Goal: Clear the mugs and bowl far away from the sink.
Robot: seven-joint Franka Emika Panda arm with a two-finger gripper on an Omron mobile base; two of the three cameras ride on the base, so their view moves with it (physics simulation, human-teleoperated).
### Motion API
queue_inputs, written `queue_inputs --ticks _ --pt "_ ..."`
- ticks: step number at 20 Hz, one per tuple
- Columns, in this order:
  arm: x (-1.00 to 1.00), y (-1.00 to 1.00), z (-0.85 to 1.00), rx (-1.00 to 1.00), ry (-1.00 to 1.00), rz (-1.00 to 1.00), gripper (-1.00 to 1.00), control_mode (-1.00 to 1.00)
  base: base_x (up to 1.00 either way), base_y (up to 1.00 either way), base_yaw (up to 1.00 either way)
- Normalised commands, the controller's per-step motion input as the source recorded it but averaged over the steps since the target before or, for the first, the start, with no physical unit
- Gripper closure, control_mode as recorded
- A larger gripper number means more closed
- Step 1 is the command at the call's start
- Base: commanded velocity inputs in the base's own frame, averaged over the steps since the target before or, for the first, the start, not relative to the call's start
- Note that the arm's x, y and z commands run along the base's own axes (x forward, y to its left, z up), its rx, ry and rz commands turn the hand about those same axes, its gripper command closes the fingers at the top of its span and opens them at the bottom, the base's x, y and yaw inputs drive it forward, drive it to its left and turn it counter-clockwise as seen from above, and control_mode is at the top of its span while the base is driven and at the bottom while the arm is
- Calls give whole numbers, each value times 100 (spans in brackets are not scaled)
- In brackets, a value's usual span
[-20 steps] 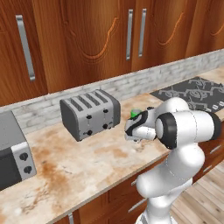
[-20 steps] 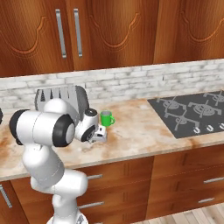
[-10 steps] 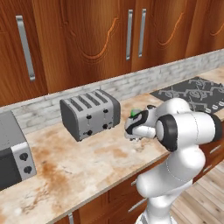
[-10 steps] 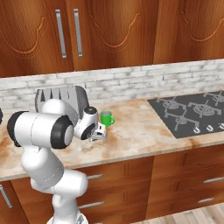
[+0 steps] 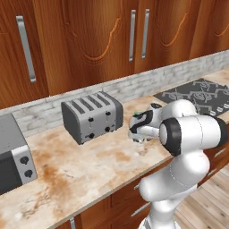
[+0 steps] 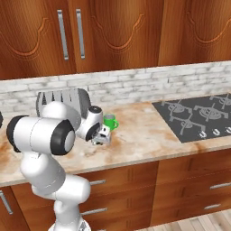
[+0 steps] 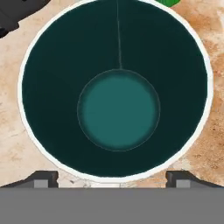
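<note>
End effector (image 7: 112,178) open above teal-inside mug (image 7: 118,109).

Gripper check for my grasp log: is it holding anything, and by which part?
Nothing is held: the gripper is open, fingertips wide either side of the teal-inside mug.

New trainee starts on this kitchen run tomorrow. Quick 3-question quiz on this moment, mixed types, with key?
1. True or false: the gripper is clamped on the green mug.
2. What does the hand view look straight down into? A) the toaster B) the teal-inside mug C) the cooktop
3. On which side of the toaster does the cooktop lie in the right base view?

Key:
1. False. The fingertips stand wide apart at either side of the teal-inside mug's rim; the green mug sits apart on the counter.
2. B
3. To its right.
</note>
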Motion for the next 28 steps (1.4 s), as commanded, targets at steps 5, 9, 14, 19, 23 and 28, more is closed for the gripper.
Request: queue_inputs --ticks 5,9,14,19,23,28 --pt "-50 -10 51 6 1 -10 -100 -100 0 0 0" --pt "-73 -17 72 8 -2 0 -100 -100 0 0 0" --pt "-65 -3 92 3 0 0 -100 -100 0 0 0" --pt "-86 -2 78 0 -11 3 -100 -100 0 0 0" --pt "-81 -11 65 0 -9 6 -100 -100 0 0 0" --pt "-66 -10 64 -8 1 2 -100 -100 0 0 0"
